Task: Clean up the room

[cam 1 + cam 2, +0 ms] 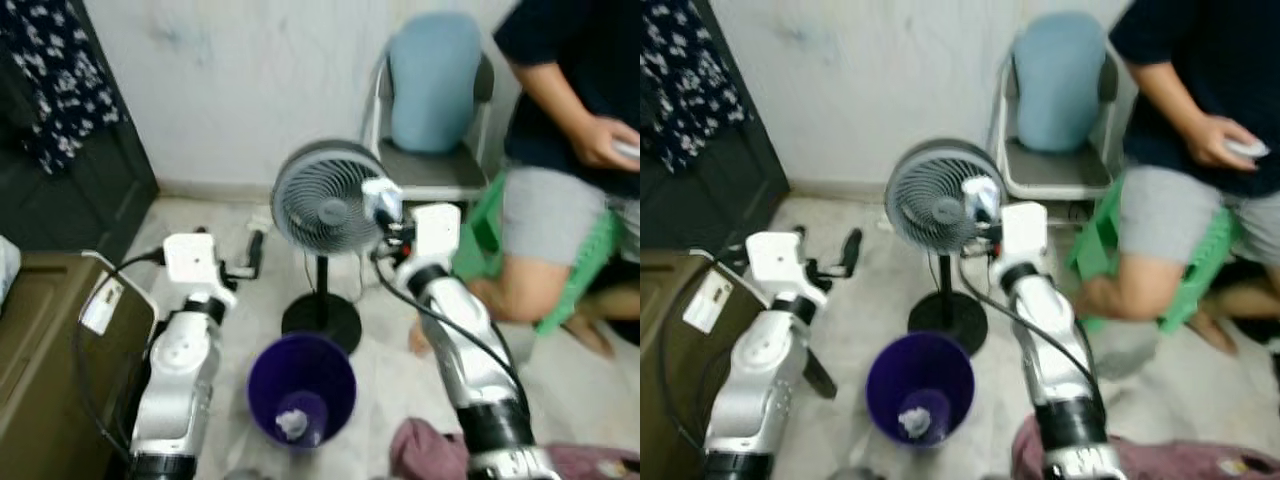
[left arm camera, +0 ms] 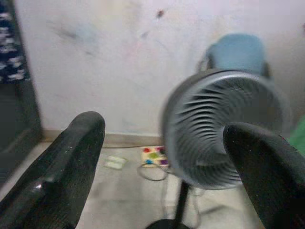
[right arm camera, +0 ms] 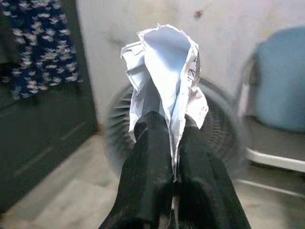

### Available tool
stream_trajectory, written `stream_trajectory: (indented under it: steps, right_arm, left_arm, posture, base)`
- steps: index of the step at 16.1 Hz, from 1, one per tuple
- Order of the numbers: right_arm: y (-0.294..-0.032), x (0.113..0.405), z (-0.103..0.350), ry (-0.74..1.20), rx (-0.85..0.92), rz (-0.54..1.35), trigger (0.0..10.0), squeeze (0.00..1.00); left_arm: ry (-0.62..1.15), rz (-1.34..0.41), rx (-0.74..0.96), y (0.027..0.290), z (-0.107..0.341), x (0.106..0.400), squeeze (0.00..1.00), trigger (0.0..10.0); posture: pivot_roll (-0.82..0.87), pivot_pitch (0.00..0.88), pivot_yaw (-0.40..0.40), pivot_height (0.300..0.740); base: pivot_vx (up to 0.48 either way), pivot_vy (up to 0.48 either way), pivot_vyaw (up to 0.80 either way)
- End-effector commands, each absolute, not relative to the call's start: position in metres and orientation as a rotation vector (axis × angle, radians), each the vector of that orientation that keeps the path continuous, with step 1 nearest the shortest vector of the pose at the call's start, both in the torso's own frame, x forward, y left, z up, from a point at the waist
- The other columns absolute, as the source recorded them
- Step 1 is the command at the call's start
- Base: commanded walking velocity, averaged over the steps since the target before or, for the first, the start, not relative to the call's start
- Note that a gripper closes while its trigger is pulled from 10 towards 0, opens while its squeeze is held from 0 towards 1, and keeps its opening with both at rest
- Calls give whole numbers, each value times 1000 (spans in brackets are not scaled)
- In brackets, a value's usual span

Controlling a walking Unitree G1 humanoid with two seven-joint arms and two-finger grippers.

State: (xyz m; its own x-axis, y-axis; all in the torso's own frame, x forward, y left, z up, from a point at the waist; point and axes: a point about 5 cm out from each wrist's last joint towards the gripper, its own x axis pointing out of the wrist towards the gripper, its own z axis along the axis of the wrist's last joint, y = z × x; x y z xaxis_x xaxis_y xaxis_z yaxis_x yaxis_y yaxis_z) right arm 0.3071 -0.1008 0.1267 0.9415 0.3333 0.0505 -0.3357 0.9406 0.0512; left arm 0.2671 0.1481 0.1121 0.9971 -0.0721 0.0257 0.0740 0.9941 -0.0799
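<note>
My right gripper point(image 1: 384, 212) is raised in front of the grey standing fan point(image 1: 322, 200) and is shut on a crumpled white paper point(image 3: 164, 71), which sticks up past the fingertips. The same paper point(image 1: 382, 200) shows against the fan's grille. Below and between my arms a purple bin point(image 1: 301, 388) stands on the floor with a white paper wad point(image 1: 292, 424) inside. My left gripper point(image 1: 255, 250) is held up to the left of the fan, open, with nothing between its fingers point(image 2: 62, 167).
A person point(image 1: 570, 150) sits at the right on a green stool point(image 1: 585, 265). A grey chair with a blue cushion point(image 1: 432, 85) stands against the back wall. A dark cabinet point(image 1: 50, 330) is at the left. A maroon cloth point(image 1: 430, 450) lies by my feet.
</note>
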Motion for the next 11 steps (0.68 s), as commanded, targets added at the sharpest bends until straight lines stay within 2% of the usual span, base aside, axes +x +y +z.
stream_trajectory:
  steps: [1, 4, 8, 11]
  right_arm:
    - [-98, 307, 127, -44, 51, 358, 10000, 0]
    - [-95, 307, 119, -1, 26, 358, 10000, 0]
    - [-105, 311, 106, 84, -10, 283, 10000, 0]
    - [-104, 312, 102, 107, 5, 269, 10000, 0]
  left_arm:
    - [-31, -61, -69, 150, 115, 268, 0, 10000]
    - [-26, -131, 5, 159, 113, 260, 0, 10000]
    - [2, -237, 119, 169, 108, 252, 0, 10000]
    - [-14, -306, 189, 165, 110, 251, 0, 10000]
  posture:
    - [-66, 0, 6, 740]
    - [-45, 0, -4, 740]
    - [-39, 0, -3, 740]
    - [-27, 0, -4, 740]
  base:
    - [0, 0, 0]
    - [0, 0, 0]
    - [0, 0, 0]
    - [0, 0, 554]
